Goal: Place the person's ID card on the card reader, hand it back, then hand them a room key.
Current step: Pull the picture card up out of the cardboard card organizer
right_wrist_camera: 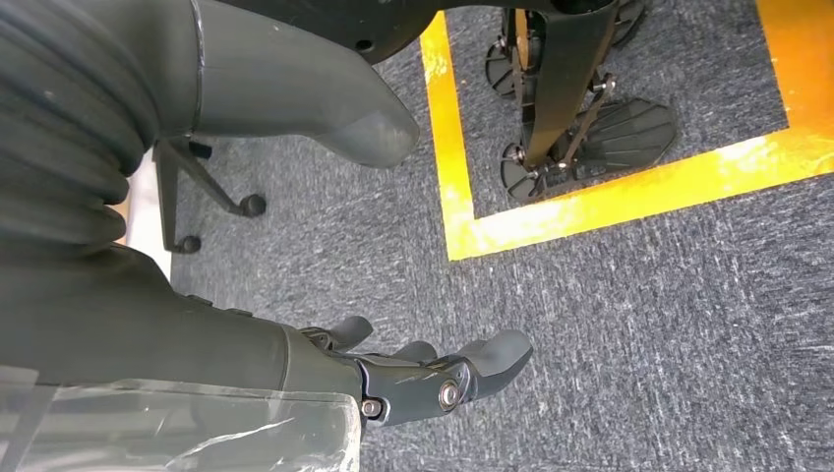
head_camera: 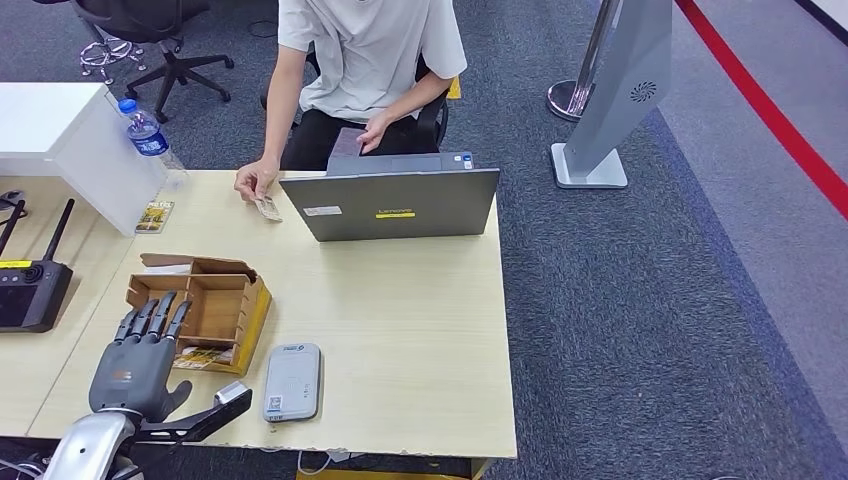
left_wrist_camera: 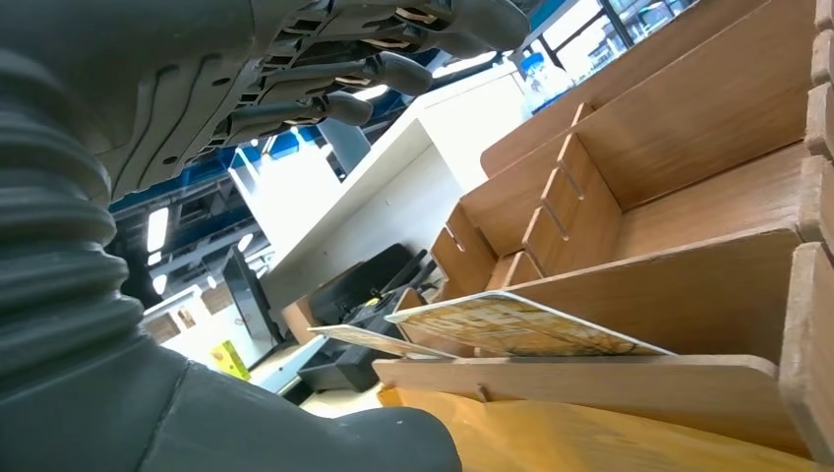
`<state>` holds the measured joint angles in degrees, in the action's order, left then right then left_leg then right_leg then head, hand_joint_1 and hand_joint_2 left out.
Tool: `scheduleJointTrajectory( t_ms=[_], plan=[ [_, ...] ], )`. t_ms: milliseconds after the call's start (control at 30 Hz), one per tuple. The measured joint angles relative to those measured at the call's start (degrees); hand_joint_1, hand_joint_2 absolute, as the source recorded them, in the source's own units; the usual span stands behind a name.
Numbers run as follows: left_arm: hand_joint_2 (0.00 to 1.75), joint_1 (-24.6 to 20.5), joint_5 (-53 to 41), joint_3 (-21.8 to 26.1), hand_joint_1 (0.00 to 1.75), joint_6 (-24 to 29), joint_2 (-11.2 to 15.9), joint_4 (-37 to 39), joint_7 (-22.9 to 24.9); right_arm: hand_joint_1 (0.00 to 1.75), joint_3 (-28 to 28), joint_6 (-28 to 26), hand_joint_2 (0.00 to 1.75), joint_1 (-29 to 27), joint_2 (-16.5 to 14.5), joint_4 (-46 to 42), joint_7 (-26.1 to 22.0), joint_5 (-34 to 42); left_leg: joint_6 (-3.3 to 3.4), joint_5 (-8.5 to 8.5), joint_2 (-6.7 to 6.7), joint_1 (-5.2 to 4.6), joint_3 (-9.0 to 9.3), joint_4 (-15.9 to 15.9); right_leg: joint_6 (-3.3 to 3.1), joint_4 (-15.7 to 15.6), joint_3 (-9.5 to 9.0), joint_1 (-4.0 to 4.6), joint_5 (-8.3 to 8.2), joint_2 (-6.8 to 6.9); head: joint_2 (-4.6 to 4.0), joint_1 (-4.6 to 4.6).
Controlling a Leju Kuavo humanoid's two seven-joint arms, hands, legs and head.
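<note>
Left hand (head_camera: 140, 362): empty, fingers spread, resting at the wooden organizer (head_camera: 205, 310); ID card (head_camera: 267, 209) well ahead across the counter (head_camera: 400, 320), held by the person's hand (head_camera: 255, 181). Card reader (head_camera: 292, 382): just beside the hand. Judged approach: reach forward, pinch the card's free edge once it is offered; right hand (right_wrist_camera: 423, 374) hangs empty, fingers extended.

We note a grey laptop (head_camera: 391, 204) standing open at the far edge of the light wooden table (head_camera: 420, 330), its lid back facing us. A clear water bottle (head_camera: 148, 136) with a blue cap stands beside a white cabinet (head_camera: 75, 135) at the far left. A black controller (head_camera: 32, 290) with two antennas lies on the adjoining surface to the left. A black office chair (head_camera: 160, 40) stands on the grey carpet (head_camera: 640, 300) beyond. A grey signage stand (head_camera: 620, 90) rises to the right, near a red floor stripe (head_camera: 770, 110).
</note>
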<state>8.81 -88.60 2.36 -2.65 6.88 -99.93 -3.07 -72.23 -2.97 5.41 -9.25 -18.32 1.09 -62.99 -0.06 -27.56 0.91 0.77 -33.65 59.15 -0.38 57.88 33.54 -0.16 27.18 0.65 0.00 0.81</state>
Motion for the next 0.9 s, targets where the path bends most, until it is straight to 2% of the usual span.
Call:
scheduleJointTrajectory(
  t_ms=[433, 567, 900],
  plan=[
    [1.75, -1.2, 0.0, 0.0, 0.0, 0.2, -1.0, 2.6, 0.0, 0.0, 0.0, 0.0, 1.75, 0.1, 0.0, 0.0, 0.0, -0.1, 0.0, 0.0, 0.01, 0.0, 0.0, 0.0, 0.0, 0.0, 0.0, 0.0, 0.0, 0.0, 0.0, -0.01],
    [1.75, -1.3, 0.0, 0.0, 1.75, 0.4, -1.3, 2.9, 0.0, 0.0, 0.0, 0.1, 1.75, 0.2, 0.0, 0.0, 0.0, -0.2, 0.0, 0.0, 0.01, 0.0, 0.0, 0.0, 0.0, 0.0, 0.0, 0.0, 0.0, 0.0, 0.0, -0.01],
    [1.75, -1.4, 0.9, 0.3, 1.75, 1.5, -1.6, 3.3, -0.5, 0.0, 0.1, 0.2, 1.75, 0.2, 0.0, 0.0, -0.2, -0.2, 0.0, 0.0, 0.0, 0.0, 0.0, 0.0, 0.0, 0.0, 0.0, 0.0, 0.0, 0.0, 0.0, -0.01]
  ],
)
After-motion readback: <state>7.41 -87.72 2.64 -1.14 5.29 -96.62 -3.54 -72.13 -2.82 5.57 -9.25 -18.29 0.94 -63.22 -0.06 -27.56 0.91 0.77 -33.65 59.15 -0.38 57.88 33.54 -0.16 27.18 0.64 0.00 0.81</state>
